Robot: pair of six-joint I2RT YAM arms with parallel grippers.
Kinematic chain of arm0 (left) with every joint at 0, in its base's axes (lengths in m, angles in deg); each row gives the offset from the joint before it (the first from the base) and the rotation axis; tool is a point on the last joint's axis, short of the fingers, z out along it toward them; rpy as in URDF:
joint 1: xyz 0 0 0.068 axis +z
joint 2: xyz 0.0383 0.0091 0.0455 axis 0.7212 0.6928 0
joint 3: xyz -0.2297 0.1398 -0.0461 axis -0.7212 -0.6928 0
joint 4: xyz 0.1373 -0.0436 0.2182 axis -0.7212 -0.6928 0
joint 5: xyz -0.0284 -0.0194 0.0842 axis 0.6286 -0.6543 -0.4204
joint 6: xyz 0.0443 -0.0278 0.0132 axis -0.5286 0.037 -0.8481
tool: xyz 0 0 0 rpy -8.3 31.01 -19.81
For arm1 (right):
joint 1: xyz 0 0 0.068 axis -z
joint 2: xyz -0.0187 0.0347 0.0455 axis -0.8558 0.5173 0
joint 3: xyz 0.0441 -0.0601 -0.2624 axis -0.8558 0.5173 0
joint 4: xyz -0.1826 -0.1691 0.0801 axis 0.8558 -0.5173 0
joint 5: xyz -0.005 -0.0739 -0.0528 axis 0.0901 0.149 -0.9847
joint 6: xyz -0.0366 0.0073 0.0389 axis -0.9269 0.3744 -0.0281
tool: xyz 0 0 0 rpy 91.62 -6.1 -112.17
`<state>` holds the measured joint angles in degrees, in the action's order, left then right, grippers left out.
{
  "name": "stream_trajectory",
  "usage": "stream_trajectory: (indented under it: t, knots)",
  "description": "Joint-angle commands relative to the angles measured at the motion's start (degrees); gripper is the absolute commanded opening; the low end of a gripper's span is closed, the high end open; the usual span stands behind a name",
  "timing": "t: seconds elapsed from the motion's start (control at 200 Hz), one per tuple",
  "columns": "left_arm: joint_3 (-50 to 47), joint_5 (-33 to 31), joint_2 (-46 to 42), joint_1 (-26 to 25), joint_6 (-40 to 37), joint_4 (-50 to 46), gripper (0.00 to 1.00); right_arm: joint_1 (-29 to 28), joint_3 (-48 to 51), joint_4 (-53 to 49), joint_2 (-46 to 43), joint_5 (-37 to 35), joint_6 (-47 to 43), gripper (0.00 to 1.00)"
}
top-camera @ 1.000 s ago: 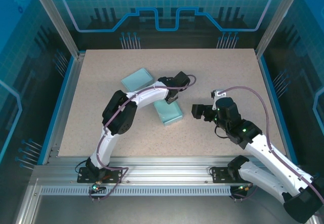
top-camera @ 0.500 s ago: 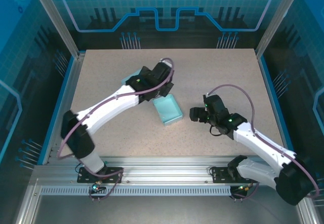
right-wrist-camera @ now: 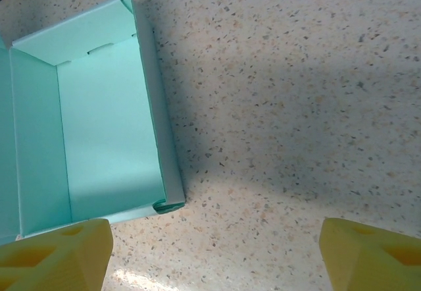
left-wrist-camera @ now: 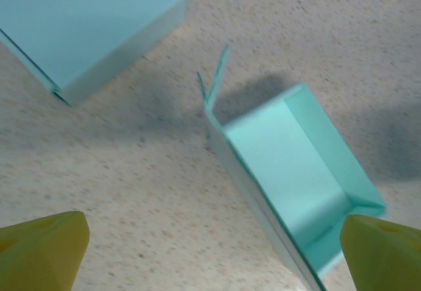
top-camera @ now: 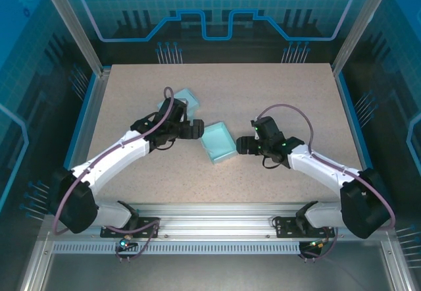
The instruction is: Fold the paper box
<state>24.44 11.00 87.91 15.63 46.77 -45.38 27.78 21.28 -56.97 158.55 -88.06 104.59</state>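
Observation:
The paper box (top-camera: 219,143) is a turquoise open tray lying mid-table, hollow side up. In the left wrist view the box (left-wrist-camera: 296,172) has its walls standing and a thin flap (left-wrist-camera: 218,74) sticking up at one corner. My left gripper (top-camera: 197,131) is just left of the box and open; in its own view the left gripper (left-wrist-camera: 214,258) has bare table and the box's near wall between its yellow fingertips (left-wrist-camera: 46,248). My right gripper (top-camera: 242,145) is just right of the box, open. The right gripper (right-wrist-camera: 214,255) hangs over bare table beside the box (right-wrist-camera: 99,146).
A second turquoise piece (top-camera: 183,99), flat and closed side up, lies behind the left arm; it is also the second piece (left-wrist-camera: 85,27) at the upper left of the left wrist view. Blue rails (top-camera: 82,130) border the speckled table (top-camera: 289,100).
The left arm has swung back from over the box, and its gripper now sits at the box's left side, opened wider. The right gripper has moved left toward the box.

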Motion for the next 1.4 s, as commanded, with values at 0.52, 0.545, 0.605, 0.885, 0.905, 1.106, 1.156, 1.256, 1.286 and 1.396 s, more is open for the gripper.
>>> stream_trajectory:
  t: [0.52, 0.545, 0.605, 0.885, 0.905, 1.106, 1.156, 1.256, 1.286, 1.396]
  knots:
    - [18.7, 7.5, 15.9, 0.1, -12.2, -6.6, 0.25, -0.2, -0.3, -2.4, -5.1, -4.0, -1.3, 0.93]
    - [20.2, 7.3, 16.9, 0.1, -13.8, -7.7, 0.24, -0.2, -0.3, -2.5, -5.2, -4.2, -1.2, 0.94]
    - [24.3, 7.3, 19.5, 0.2, -18.4, -10.8, 0.18, -0.2, -0.2, -3.0, -5.6, -4.7, -1.2, 0.97]
    - [34.3, 8.3, 27.2, -0.4, -51.9, -16.9, 0.05, 0.1, 0.0, -4.9, -7.3, -7.1, -1.0, 1.0]
    - [34.3, 8.4, 27.3, -0.7, -54.6, -16.9, 0.05, 0.1, 0.0, -5.0, -7.4, -7.2, -0.9, 1.0]
    - [31.9, 12.4, 25.8, -2.6, -74.1, -12.1, 0.05, 0.3, 0.6, -4.4, -9.2, -7.4, -0.5, 1.0]
    - [31.9, 12.9, 25.6, -2.6, -75.3, -9.6, 0.07, 0.3, 0.7, -4.3, -9.6, -7.3, -0.5, 1.0]
    - [33.3, 13.0, 25.8, -3.5, -77.7, -7.8, 0.07, 0.3, 1.3, -4.1, -10.8, -7.6, -0.6, 1.0]
    - [33.3, 12.7, 25.7, -3.9, -78.7, -7.1, 0.07, 0.3, 1.5, -3.7, -11.2, -7.6, -0.6, 1.0]
    - [33.3, 13.0, 25.5, -5.2, -81.6, -6.3, 0.07, 0.3, 2.6, -2.6, -12.5, -7.6, -0.9, 1.0]
